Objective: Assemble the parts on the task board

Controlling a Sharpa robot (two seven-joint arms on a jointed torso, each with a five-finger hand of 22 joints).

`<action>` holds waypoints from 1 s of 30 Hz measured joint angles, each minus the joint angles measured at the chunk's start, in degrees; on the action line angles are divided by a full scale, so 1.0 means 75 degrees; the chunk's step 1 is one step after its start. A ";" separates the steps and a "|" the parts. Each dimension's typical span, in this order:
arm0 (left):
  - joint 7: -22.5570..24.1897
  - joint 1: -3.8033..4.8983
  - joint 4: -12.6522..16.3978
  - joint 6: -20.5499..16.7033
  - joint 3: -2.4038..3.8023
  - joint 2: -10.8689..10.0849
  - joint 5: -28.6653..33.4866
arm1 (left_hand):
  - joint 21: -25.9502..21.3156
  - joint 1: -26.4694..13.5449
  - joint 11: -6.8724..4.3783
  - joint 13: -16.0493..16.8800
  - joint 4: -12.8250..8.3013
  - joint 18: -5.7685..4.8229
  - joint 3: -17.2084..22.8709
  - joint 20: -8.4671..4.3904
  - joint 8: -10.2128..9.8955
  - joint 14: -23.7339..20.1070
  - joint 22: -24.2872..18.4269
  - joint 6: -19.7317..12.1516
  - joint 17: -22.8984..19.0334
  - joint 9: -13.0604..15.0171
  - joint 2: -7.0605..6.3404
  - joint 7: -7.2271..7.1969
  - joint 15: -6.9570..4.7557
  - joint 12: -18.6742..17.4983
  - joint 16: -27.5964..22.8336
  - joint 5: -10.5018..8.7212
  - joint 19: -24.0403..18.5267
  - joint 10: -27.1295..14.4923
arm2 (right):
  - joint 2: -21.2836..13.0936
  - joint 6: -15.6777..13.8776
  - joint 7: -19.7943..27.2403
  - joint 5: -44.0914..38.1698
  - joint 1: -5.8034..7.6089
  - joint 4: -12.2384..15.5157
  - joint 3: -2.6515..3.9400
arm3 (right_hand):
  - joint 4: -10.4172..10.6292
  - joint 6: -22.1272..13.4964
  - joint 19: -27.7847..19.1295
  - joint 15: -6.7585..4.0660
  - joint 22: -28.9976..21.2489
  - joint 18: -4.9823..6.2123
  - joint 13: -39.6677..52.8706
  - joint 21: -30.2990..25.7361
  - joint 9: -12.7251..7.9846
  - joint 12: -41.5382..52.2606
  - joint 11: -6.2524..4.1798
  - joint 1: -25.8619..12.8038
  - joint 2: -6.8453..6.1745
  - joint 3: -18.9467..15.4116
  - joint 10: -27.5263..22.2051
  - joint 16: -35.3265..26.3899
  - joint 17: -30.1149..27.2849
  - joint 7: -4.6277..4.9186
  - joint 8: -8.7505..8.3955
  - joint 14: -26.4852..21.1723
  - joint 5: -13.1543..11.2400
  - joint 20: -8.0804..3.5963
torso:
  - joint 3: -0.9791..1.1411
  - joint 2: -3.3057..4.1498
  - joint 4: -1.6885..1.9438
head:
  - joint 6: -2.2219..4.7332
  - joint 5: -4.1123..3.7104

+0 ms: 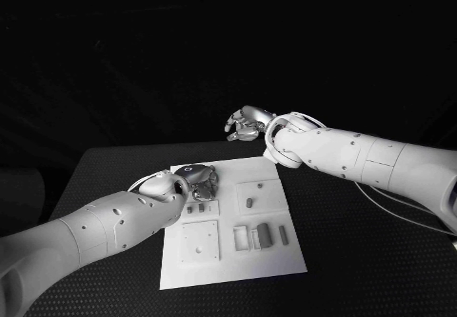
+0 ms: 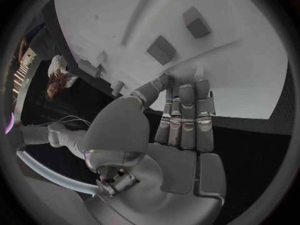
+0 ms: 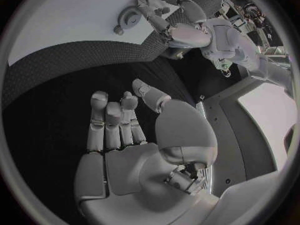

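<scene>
Two hands: left hand [image 1: 195, 181] over task board [image 1: 276, 254], right hand [image 1: 246, 124] raised beyond.

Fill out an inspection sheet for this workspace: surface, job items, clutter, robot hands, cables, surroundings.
Surface: black table, dark textured top, white task board lying in the middle.
Job's things: small grey parts lie on the board, some in a cluster on its near half, two on a raised square plate.
Clutter: nothing seen.
Robot hands: left robot hand is low over the board's far left corner, fingers on or close to the board, nothing visibly gripped; right robot hand is raised beyond the board's far edge, fingers apart, holding nothing.
Cables: thin white cables run along the right arm.
Surroundings: dark; a person and equipment seen beyond the table.
</scene>
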 measured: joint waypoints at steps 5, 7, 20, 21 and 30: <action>0.0049 -0.0011 -0.0031 -0.0034 0.0000 0.0009 0.0002 | 0.0105 0.0022 -0.0010 0.0011 0.0000 0.0008 0.0000 0.0000 0.0053 0.0040 0.0000 0.0101 -0.0044 0.0000 0.0099 0.0020 -0.0040 0.0004 0.0082 0.0000 0.0000 0.0099 | 0.0007 0.0000 0.0000 0.0000 0.0000 -0.0002 0.0000 | 0.0000 0.0000 0.0000 0.0004 0.0000 -0.0001 0.0000 0.0000 0.0000 0.0000 0.0000 0.0000 0.0000 0.0000 0.0000 0.0000 0.0000 0.0000 0.0000 -0.0003 0.0000 0.0000 | -0.0001 0.0001 0.0001 | -0.0006 -0.0010; 0.0056 -0.0012 -0.0037 -0.0046 0.0000 0.0011 0.0003 | 0.0146 0.0052 -0.0023 0.0016 -0.0013 0.0010 0.0013 -0.0021 0.0105 0.0096 -0.0001 0.0199 -0.0063 0.0006 0.0129 0.0027 -0.0040 0.0001 0.0142 0.0000 0.0047 0.0221 | 0.0007 0.0000 0.0000 0.0000 0.0000 -0.0002 0.0000 | 0.0000 0.0000 0.0000 0.0005 0.0000 0.0000 0.0000 0.0000 0.0000 0.0000 0.0000 0.0000 0.0000 0.0000 0.0000 0.0000 0.0000 0.0000 0.0000 -0.0003 0.0000 0.0000 | -0.0001 0.0002 0.0001 | -0.0011 -0.0011; 0.0097 -0.0050 -0.0145 -0.0074 -0.0004 0.0054 0.0006 | 0.0325 0.0146 -0.0113 0.0144 -0.0056 0.0004 0.0099 -0.0068 0.0275 0.0232 0.0002 0.0602 -0.0184 0.0096 0.0221 -0.0025 -0.0122 0.0149 0.0288 -0.0004 0.0126 0.0646 | 0.0016 0.0000 0.0000 0.0001 0.0000 -0.0001 0.0000 | 0.0000 0.0000 0.0000 0.0015 0.0000 0.0000 -0.0002 0.0000 0.0000 0.0000 0.0000 0.0000 0.0000 0.0000 0.0000 0.0000 -0.0001 0.0000 0.0000 0.0007 0.0000 0.0000 | 0.0003 0.0002 0.0000 | -0.0033 -0.0023; 0.0107 -0.0058 -0.0160 -0.0093 -0.0002 0.0061 0.0007 | 0.0325 0.0155 -0.0131 0.0153 -0.0056 0.0003 0.0099 -0.0071 0.0287 0.0248 0.0004 0.0613 -0.0191 0.0099 0.0229 -0.0013 -0.0137 0.0154 0.0288 -0.0024 0.0150 0.0684 | 0.0017 0.0000 0.0000 0.0001 0.0000 -0.0001 0.0000 | 0.0000 0.0000 0.0000 0.0015 0.0000 0.0000 -0.0002 0.0000 0.0000 0.0000 0.0000 0.0000 0.0000 0.0000 0.0000 0.0000 -0.0001 0.0000 0.0000 0.0007 0.0000 0.0000 | 0.0003 0.0002 0.0000 | -0.0033 -0.0024; 0.0202 -0.0100 -0.0172 -0.0270 -0.0009 0.0040 0.0012 | 0.0385 0.0267 -0.0186 0.0166 -0.0061 -0.0009 0.0167 -0.0112 0.0296 0.0351 0.0004 0.0714 -0.0250 0.0114 0.0242 -0.0023 -0.0188 0.0153 0.0354 -0.0033 0.0219 0.0812 | 0.0011 0.0000 0.0000 0.0001 0.0000 -0.0001 0.0000 | 0.0000 0.0000 0.0000 0.0011 0.0000 -0.0001 -0.0002 0.0000 0.0006 0.0000 0.0000 0.0000 0.0000 0.0000 0.0000 0.0000 -0.0002 0.0000 0.0000 0.0003 0.0000 0.0000 | 0.0003 0.0001 0.0000 | -0.0041 -0.0031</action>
